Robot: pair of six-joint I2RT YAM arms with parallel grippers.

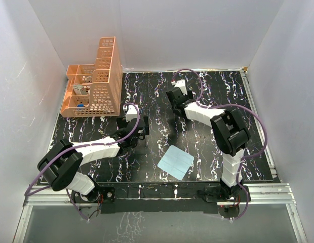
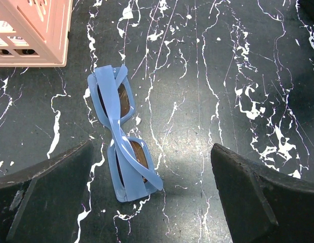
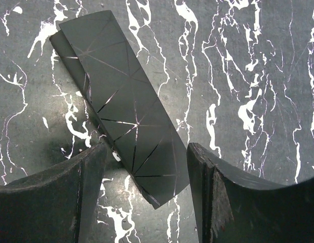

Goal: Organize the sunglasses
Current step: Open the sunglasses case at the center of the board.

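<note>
- Sunglasses (image 2: 124, 139) lie folded on the table's (image 2: 223, 76) left side by the basket (image 2: 30, 30), under my wide-open left gripper (image 2: 152, 149).
- Light, stiff, slick, likely fragile, so I'd pinch across the bridge.
- Right gripper (image 3: 147, 149) straddles the case (image 3: 121, 96); I cannot tell whether it grips.

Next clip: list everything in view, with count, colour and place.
sunglasses: one, blue, folded flat, left of centre
glasses case: one, black, lying flat, far centre
cloth: one, light blue, front centre
organizer: one, orange, far left corner, small items inside
table: one, black with white veins
left arm, right arm: white and black, bases at near edge
left gripper: one, black fingers, open over the sunglasses
right gripper: one, black fingers, astride the glasses case's end, contact unclear
</note>
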